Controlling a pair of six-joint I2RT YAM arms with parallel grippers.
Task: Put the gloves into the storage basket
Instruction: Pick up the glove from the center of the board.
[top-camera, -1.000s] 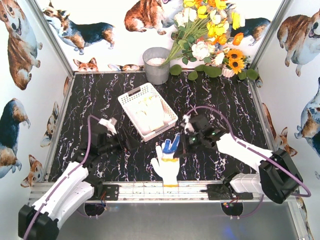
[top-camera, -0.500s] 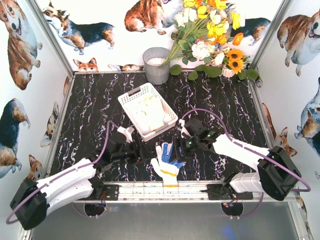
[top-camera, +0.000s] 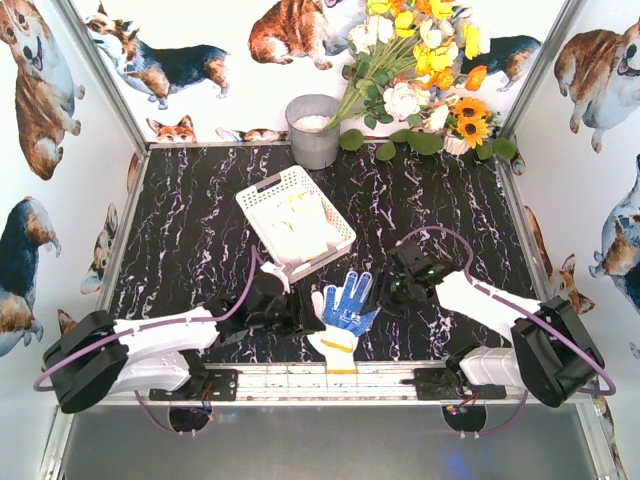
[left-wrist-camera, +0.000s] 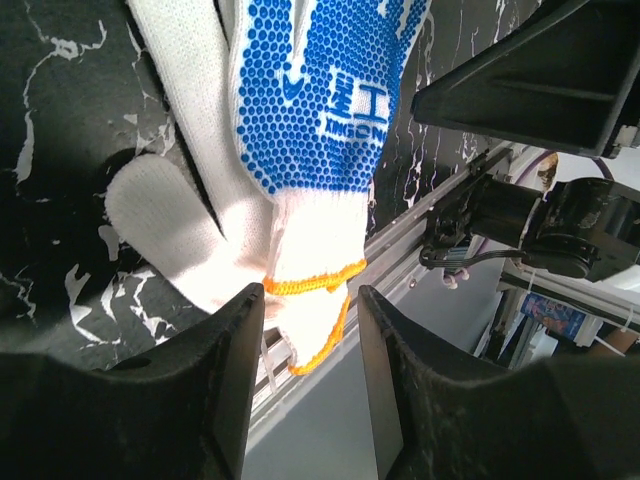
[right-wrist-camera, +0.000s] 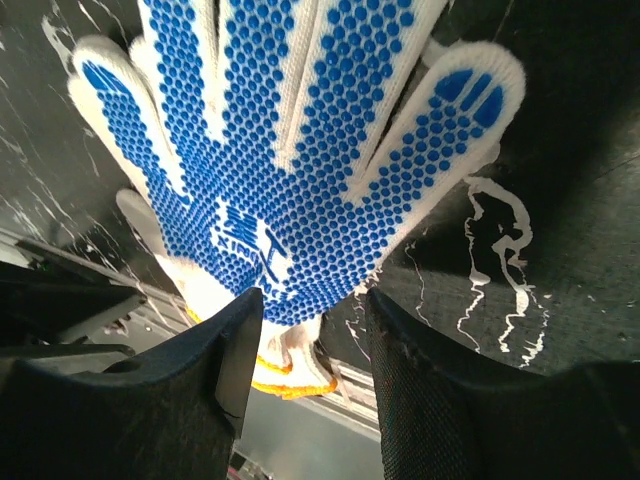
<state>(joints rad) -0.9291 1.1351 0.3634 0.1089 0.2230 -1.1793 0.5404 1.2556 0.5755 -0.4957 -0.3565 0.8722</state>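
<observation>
Left gripper (top-camera: 298, 313): low over the black marbled table (top-camera: 190, 230), just left of the glove pile. In the left wrist view (left-wrist-camera: 305, 375) the fingers stand apart and clamp nothing; an orange-trimmed cuff shows in the gap between them. Contact with the cuff: cannot tell.

Storage basket (top-camera: 262, 240): behind the left gripper, set askew. White gloves (top-camera: 305, 232) lie inside. Only the top view shows it.

Blue-dotted glove (top-camera: 346, 303): out of the basket, near the front rail, palm up and fingers spread. It lies on top of a white glove (top-camera: 338, 345) with orange cuff trim.
- The left wrist view adds the blue printed mark on the dotted palm (left-wrist-camera: 310, 90), the lower glove's thumb (left-wrist-camera: 150, 215) sticking out to the side, and two orange trim lines at the cuffs.
- The right wrist view adds the full dotted palm (right-wrist-camera: 290, 150), with white knit peeking out beneath its left edge.

Right gripper (top-camera: 388, 293): just right of the dotted glove. In the wrist view (right-wrist-camera: 315, 350) its fingers are parted, with nothing between them; the glove lies beyond them
</observation>
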